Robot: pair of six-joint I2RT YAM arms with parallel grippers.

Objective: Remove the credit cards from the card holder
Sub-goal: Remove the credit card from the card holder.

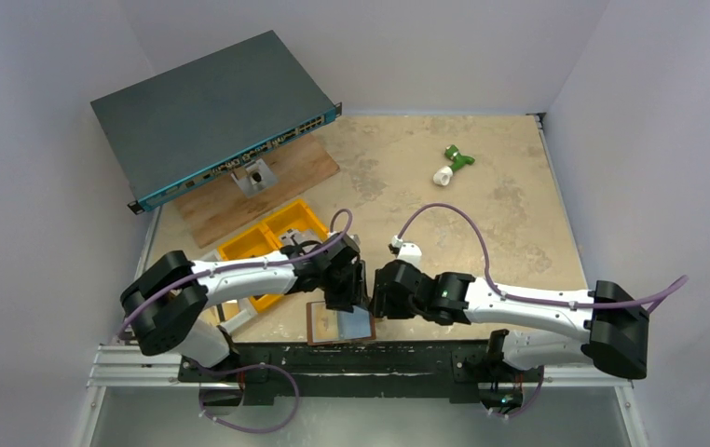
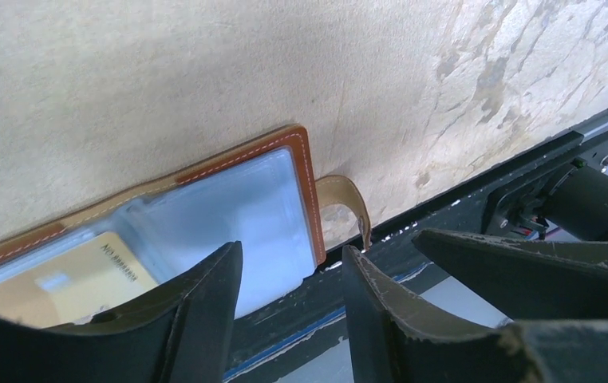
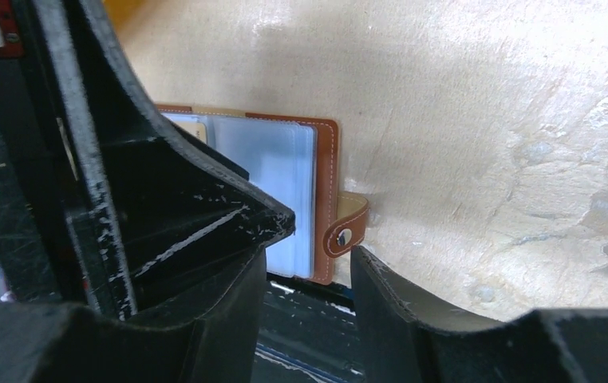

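I note tan table (image 1: 482, 214): card holder (image 1: 340, 326) lies open at its near edge; yellow bin (image 1: 272, 237) behind-left of it.

card holder (image 2: 221, 209) cut off, behind left claw (image 2: 291, 254)

You are looking at the card holder (image 3: 326, 159) lying open at the near edge of the desk (image 3: 484, 120), pale blue sleeves (image 3: 285, 183) facing up and its snap tab (image 3: 347, 231) sticking out past the stitched edge. Your right pincer (image 3: 309, 267) is hovering close by that tab with jaws apart, gripping nothing, while the left arm's black finger (image 3: 205, 207) is hiding much of the holder.
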